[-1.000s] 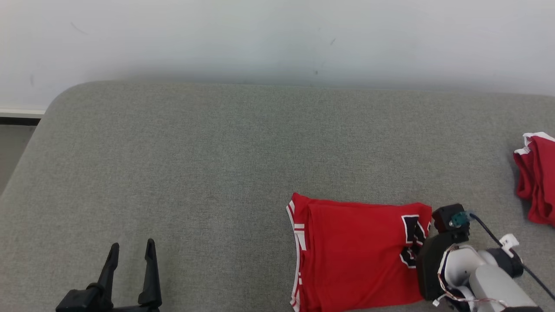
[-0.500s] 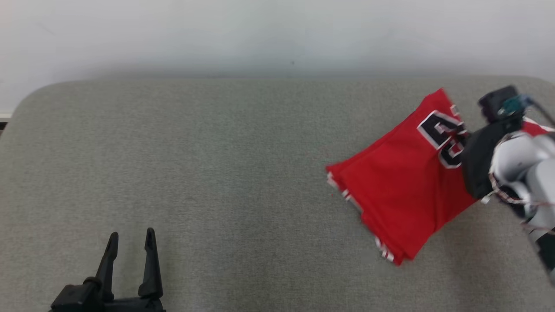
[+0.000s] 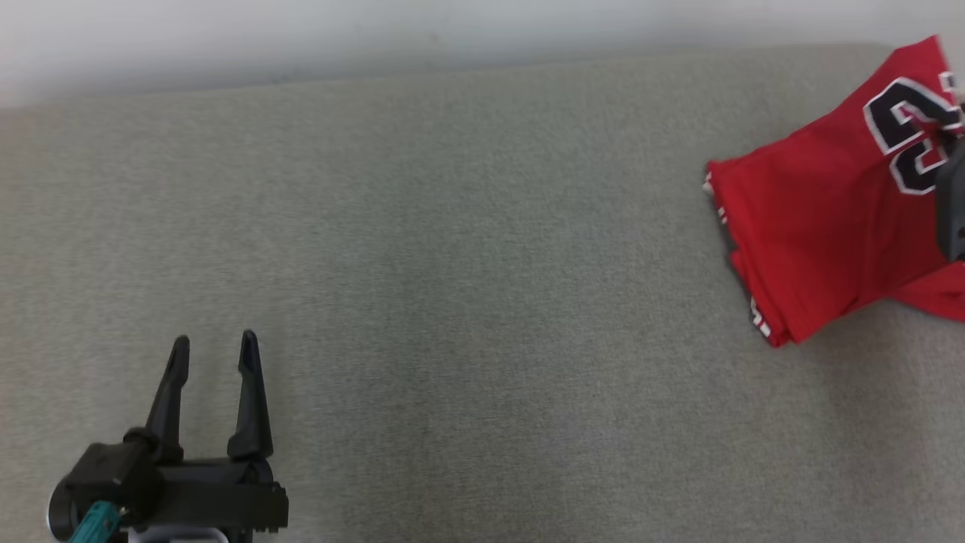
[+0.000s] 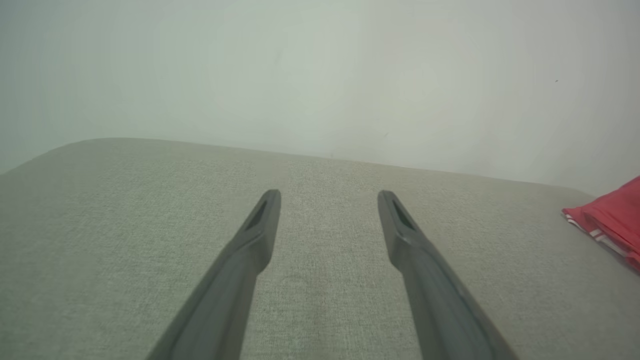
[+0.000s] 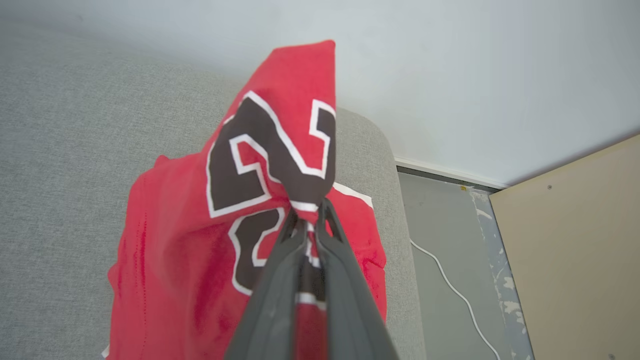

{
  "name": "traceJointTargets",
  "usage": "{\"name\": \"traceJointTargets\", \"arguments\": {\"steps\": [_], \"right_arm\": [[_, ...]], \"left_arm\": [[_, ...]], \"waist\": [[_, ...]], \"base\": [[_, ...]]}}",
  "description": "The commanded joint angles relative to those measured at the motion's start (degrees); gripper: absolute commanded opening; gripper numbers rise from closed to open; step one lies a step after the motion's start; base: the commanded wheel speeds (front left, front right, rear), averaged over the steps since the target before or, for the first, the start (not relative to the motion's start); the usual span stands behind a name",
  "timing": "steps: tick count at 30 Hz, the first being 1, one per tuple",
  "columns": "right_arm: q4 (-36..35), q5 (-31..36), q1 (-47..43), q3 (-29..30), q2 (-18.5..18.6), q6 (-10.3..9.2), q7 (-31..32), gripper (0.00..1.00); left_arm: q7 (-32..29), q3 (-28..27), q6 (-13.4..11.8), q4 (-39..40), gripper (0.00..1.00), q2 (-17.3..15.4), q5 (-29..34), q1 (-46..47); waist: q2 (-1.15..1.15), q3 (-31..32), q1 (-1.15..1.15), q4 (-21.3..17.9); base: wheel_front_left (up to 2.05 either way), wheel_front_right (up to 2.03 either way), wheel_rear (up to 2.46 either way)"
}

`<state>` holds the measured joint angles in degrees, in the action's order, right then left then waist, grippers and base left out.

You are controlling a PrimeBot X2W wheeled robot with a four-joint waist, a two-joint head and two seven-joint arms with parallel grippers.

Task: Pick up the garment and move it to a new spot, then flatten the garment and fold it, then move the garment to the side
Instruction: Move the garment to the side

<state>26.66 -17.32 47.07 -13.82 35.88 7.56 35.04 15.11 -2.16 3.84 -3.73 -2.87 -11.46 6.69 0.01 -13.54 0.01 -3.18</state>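
The garment (image 3: 822, 204) is a folded red jersey with a black, white-edged number, at the far right of the grey padded surface (image 3: 452, 249). My right gripper (image 5: 307, 212) is shut on the garment (image 5: 175, 240) at its numbered end, where the cloth bunches up around the fingertips. In the head view just a dark piece of that gripper's body (image 3: 951, 204) shows at the right edge. My left gripper (image 3: 214, 345) stands open and empty at the lower left, far from the garment. In the left wrist view its fingers (image 4: 328, 196) are spread over bare cushion, with the garment's striped edge (image 4: 610, 222) far right.
More red cloth (image 3: 938, 298) shows beneath the garment's near right edge. The padded surface ends in a rounded corner (image 5: 385, 150) just beyond the garment. Past it are grey floor with a white cable (image 5: 450, 285) and a beige board (image 5: 575, 250). A pale wall (image 3: 301, 30) runs behind.
My right gripper has swung the garment from near the front edge out to the far right, turning it. The head view has shifted too. The left gripper stays open.
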Motion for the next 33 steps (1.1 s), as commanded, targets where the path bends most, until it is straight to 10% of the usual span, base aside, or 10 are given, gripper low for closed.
{"name": "traceJointTargets", "arguments": {"steps": [1,27,29,31,33], "right_arm": [[0.2,0.7,0.9,1.2,-0.4,-0.18,-0.4,0.0],[2.4,25.6,1.4,30.4,-11.8,-0.18,-12.7,0.0],[2.6,26.9,1.3,31.1,-12.4,-0.18,-12.8,0.33],[2.3,28.0,0.9,31.2,-13.6,-0.18,-12.5,1.0],[2.4,28.9,0.6,31.0,-13.8,-0.18,-11.9,1.0]], "left_arm": [[0.0,-0.2,0.3,0.4,1.0,0.0,0.8,1.1],[0.0,-0.6,3.5,1.4,1.0,-1.9,5.3,9.6],[0.0,-0.6,3.5,1.2,1.0,-1.9,5.3,9.6],[0.0,-0.7,3.6,1.0,1.0,-1.8,5.3,9.5],[0.0,-0.9,3.5,0.8,1.0,-1.8,5.3,9.2]], "waist": [[-0.01,-3.5,-0.01,-3.2],[-0.01,-12.6,-0.01,-6.3],[-0.01,-12.5,-0.01,-6.2],[-0.01,-12.1,-0.01,-6.1],[-0.01,-11.6,-0.01,-6.0]], "base": [[0.0,0.0,0.0],[0.0,0.0,0.0],[0.0,0.0,0.0],[0.0,0.0,0.0],[0.0,0.0,0.0]]}}
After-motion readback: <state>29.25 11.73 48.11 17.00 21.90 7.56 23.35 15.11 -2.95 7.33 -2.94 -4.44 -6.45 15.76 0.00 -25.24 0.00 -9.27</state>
